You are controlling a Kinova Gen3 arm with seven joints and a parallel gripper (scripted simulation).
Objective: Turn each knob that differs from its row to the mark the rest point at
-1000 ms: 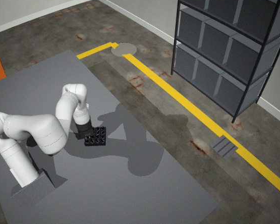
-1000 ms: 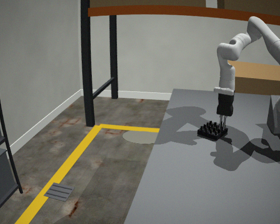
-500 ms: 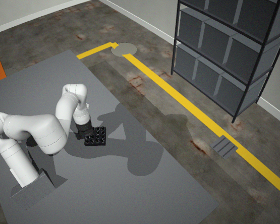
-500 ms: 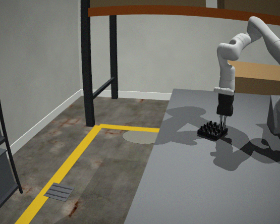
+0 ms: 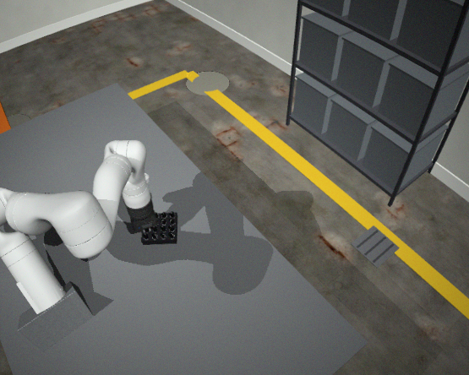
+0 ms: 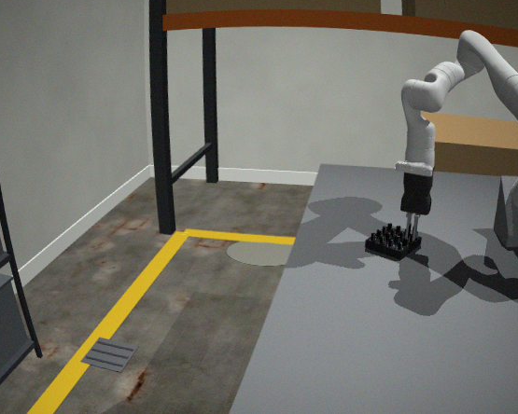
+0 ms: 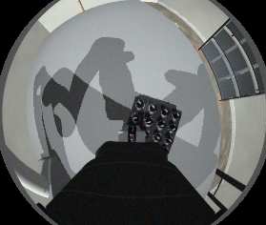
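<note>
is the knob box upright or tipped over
Upright: the knob box sits flat on the table with its knobs pointing up, the gripper lowered onto its near edge.
</note>
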